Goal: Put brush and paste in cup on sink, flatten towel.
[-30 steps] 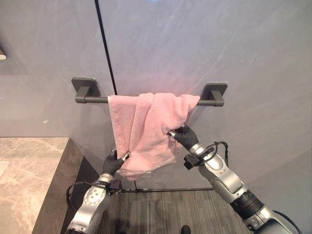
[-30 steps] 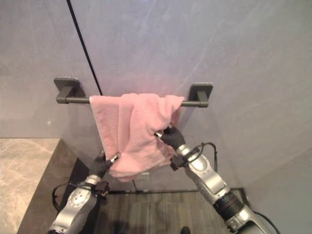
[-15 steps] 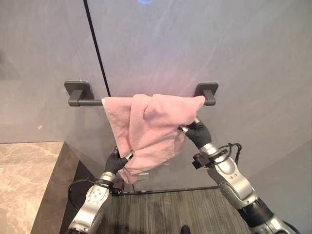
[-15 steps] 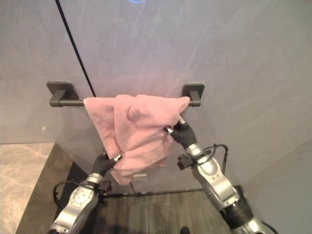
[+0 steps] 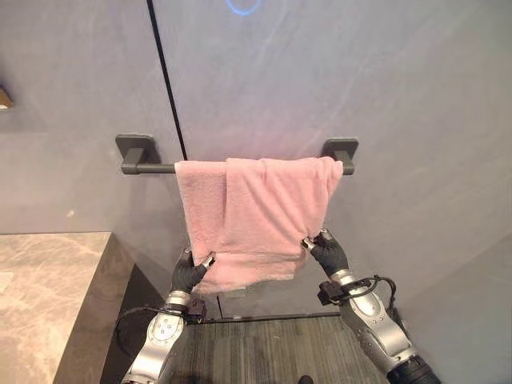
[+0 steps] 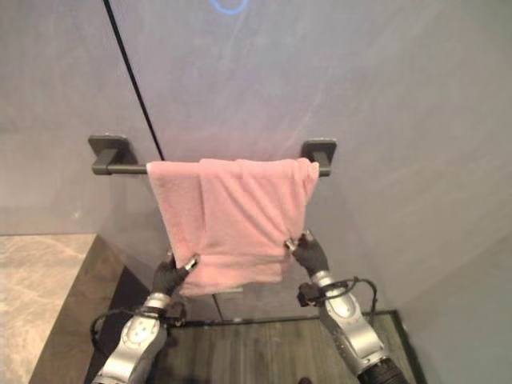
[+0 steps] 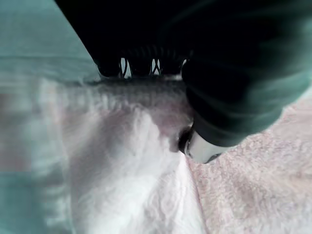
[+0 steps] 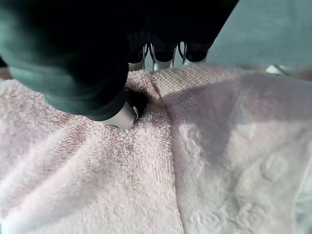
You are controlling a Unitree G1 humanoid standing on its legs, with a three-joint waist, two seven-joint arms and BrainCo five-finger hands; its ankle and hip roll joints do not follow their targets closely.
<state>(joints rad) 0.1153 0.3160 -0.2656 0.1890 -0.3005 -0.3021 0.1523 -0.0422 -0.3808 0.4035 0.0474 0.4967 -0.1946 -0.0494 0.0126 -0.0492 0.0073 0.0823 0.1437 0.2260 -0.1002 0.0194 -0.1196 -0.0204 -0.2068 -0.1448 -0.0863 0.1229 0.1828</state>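
Observation:
A pink towel (image 5: 260,216) hangs over a dark wall rail (image 5: 148,167) and drops almost flat, with one fold running down its middle. My left hand (image 5: 190,271) pinches the towel's lower left corner between thumb and fingers. At the lower right edge my right hand (image 5: 326,250) is curled on the cloth. The left wrist view puts the thumb (image 7: 202,146) on the towel (image 7: 146,195). In the right wrist view the thumb (image 8: 122,116) presses into the pink cloth (image 8: 97,185).
A marble counter (image 5: 48,280) with a dark side panel fills the lower left. Grey wall panels (image 5: 336,80) with a black vertical seam stand behind the rail. Dark striped floor (image 5: 264,352) lies below, between the arms.
My right hand has dropped from just under the rail to the towel's lower right edge, pulling the bunched cloth down straighter. The left hand keeps its corner. The camera has shifted a little.

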